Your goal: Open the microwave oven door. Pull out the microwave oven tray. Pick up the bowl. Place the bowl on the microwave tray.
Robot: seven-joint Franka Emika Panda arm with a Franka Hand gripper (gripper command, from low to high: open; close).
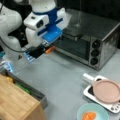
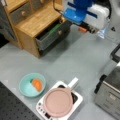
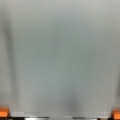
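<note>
The silver oven (image 1: 100, 37) stands at a front view's top right, its dark glass door (image 1: 72, 47) upright against the front. The oven tray is hidden from every view. My gripper (image 1: 49, 50) hovers high over the table just left of the door, apart from it. In the wrist view its orange fingertips (image 3: 3, 112) sit far apart at the bottom corners, open, with only grey table between them. The pale teal bowl (image 1: 92, 113) with an orange item (image 2: 37, 84) rests on the table, far from the gripper (image 2: 83, 29).
A white cooktop carrying a pink pan (image 1: 107, 91) lies beside the bowl (image 2: 32, 84). A wooden drawer cabinet (image 2: 37, 22) has one drawer (image 2: 51, 36) pulled open, close to the arm. Grey table (image 1: 65, 75) spreads between them.
</note>
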